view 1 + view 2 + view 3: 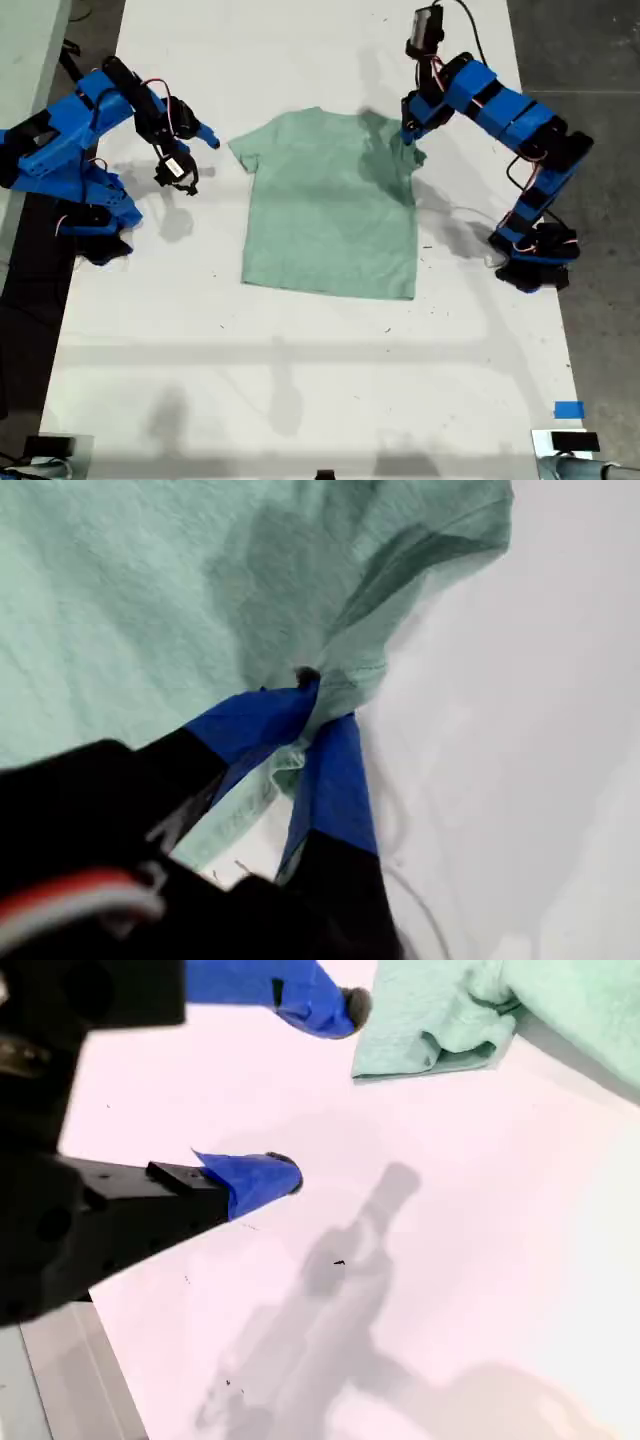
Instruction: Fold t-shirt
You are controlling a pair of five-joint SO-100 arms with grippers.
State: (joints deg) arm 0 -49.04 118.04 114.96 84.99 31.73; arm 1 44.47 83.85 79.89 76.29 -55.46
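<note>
Currently my first gripper (pixel 318 695) is pinched on a sleeve of the t-shirt (pixel 330 205), cloth bunched between its blue tips (shirt body spreads flat beyond them on the table (pixel 300 380)). My second gripper (pixel 315 1090) hangs wide apart, empty, just short of the other sleeve.

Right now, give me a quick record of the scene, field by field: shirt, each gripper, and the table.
t-shirt: pale green, lying mostly flat on the table, one sleeve pinched up
my first gripper: shut on the t-shirt's sleeve, at the exterior view's right
my second gripper: open, empty, above bare table beside the other sleeve
table: white
</note>
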